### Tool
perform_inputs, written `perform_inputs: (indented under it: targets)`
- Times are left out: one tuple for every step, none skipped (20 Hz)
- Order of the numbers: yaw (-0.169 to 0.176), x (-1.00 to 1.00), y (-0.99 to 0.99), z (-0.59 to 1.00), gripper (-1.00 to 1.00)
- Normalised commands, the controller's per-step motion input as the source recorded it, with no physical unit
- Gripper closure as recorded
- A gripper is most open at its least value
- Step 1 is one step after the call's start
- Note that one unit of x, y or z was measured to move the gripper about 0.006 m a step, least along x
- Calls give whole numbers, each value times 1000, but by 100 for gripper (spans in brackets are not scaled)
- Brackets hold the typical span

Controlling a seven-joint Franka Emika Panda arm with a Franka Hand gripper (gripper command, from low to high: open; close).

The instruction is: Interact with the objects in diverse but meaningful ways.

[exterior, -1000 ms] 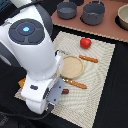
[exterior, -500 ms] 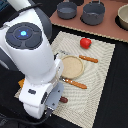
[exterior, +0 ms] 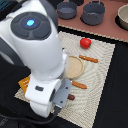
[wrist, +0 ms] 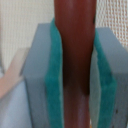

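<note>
The two teal-padded fingers [wrist: 52, 90] are pinching the thin brown sausage [wrist: 74, 65] between them; it runs lengthwise through the gripper [wrist: 75, 90] and fills the gap from pad to pad. In the exterior view the arm covers the gripper almost entirely, and only a dark red end of the sausage [exterior: 71, 97] pokes out beside the wrist, low over the near part of the woven mat [exterior: 102, 85].

Just beyond lies the round plate [exterior: 74, 67], with one orange-handled utensil [exterior: 78, 85] near its front edge and another [exterior: 89, 59] on its far side. The tomato [exterior: 85, 43] sits further back on the mat, well apart from the gripper.

The grip looks centred and firm. To do this step well, I would lift straight up before any sideways travel, keep the pinch steady so the sausage does not slide, and steer clear of the nearer utensil.
</note>
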Motion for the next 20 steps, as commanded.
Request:
perform_inputs:
  targets:
    - [108, -123, 771, 169, 100]
    - [106, -160, 760, 77, 100]
    - [108, -171, 746, 9, 100]
    - [106, -166, 757, 0, 100]
    - [107, -189, 751, 0, 100]
    - [109, -234, 731, 0, 100]
    - [110, -254, 714, -51, 100]
    - [113, -283, 674, -106, 100]
    - [114, -340, 623, -157, 100]
    - [116, -414, 571, -200, 100]
    - [119, -489, 534, -203, 100]
    - [121, -554, 480, -186, 100]
    - [116, -583, 466, -169, 100]
    - [115, -557, 474, -146, 100]
    - [115, -531, 466, -149, 100]
    - [114, -503, 449, -160, 100]
    - [113, -471, 414, -186, 100]
    - [110, -466, 366, -229, 100]
    - [105, -449, 317, -231, 100]
    - [91, -449, 289, -237, 100]
